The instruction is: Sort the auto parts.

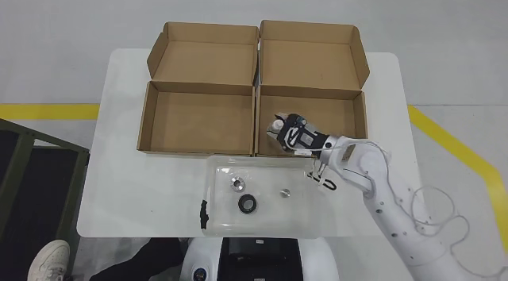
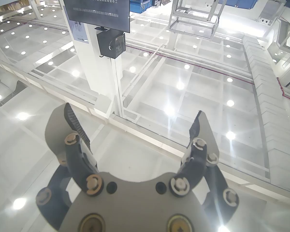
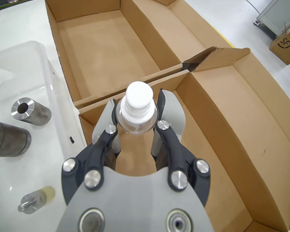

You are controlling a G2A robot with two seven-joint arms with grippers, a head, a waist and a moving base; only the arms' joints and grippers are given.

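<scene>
Right claw point(image 3: 137, 103) clamped on white-capped part point(image 3: 138, 96), held above right box point(image 3: 232, 134) at the corner nearest the tray point(image 3: 48, 73). Left claw point(image 2: 133, 112) apart, empty, pointing at ceiling. Tray on bench point(image 1: 119, 162) holds bored cylinder point(image 3: 30, 112), larger sleeve point(image 3: 7, 138), small pin point(image 3: 33, 200).

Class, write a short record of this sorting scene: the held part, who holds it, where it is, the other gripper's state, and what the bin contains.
Held part: clear piece with white cap
Holder: right gripper, shut on it
Location: over the right cardboard box
Other arm: left gripper open, holding nothing
Bin: clear plastic bin holds two metal parts and a small clear one
</scene>
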